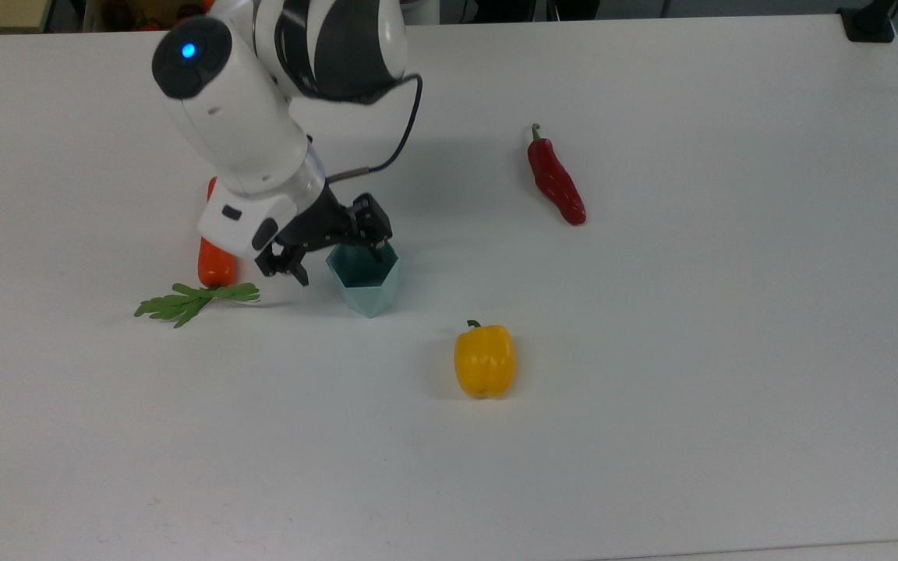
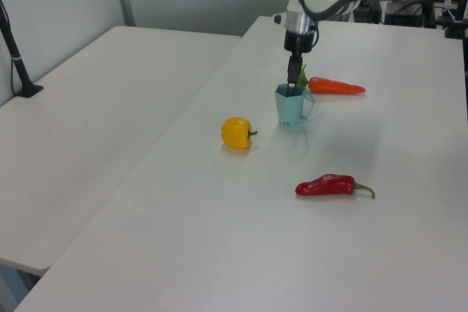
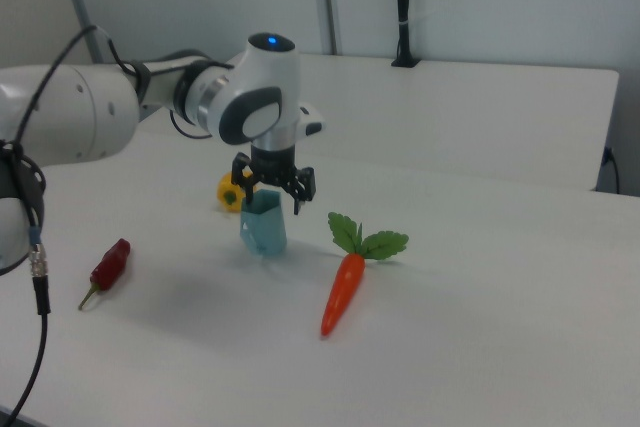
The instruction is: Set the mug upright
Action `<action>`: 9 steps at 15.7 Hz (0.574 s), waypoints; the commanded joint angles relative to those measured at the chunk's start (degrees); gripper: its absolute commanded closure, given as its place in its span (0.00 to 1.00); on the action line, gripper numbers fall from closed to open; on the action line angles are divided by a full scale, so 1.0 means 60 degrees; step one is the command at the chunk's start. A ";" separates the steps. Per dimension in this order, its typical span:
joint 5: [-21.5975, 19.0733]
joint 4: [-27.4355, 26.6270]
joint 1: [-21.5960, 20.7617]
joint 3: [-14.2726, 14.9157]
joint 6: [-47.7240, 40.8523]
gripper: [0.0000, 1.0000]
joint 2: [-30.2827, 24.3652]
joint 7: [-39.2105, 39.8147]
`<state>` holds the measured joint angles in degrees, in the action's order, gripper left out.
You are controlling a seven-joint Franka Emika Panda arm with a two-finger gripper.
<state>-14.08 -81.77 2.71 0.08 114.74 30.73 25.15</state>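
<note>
The pale light-blue faceted mug [image 1: 365,283] stands upright on the white table [image 1: 652,405], mouth up, left of centre in the top view. My gripper [image 1: 335,257] hangs just above its rim, open, with one finger out past the rim toward the carrot and the other over the rim's far edge. Nothing is held between the fingers. The left view has the mug [image 2: 292,107] with its handle toward the left view's right and the gripper [image 2: 292,82] right over it. In the right view the mug [image 3: 263,228] sits below the spread gripper [image 3: 270,197].
A carrot [image 1: 214,255] with green leaves [image 1: 193,300] lies close to the mug on the top view's left. A yellow bell pepper [image 1: 484,361] sits nearer the front, and a red chili [image 1: 556,181] lies off to the top view's right.
</note>
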 commanded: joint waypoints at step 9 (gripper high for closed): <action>0.0119 -0.0448 -0.0143 0.0133 -0.4704 0.00 -0.4839 -0.3748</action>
<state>-14.12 -81.49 2.64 0.09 92.15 9.34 11.12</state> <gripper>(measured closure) 0.000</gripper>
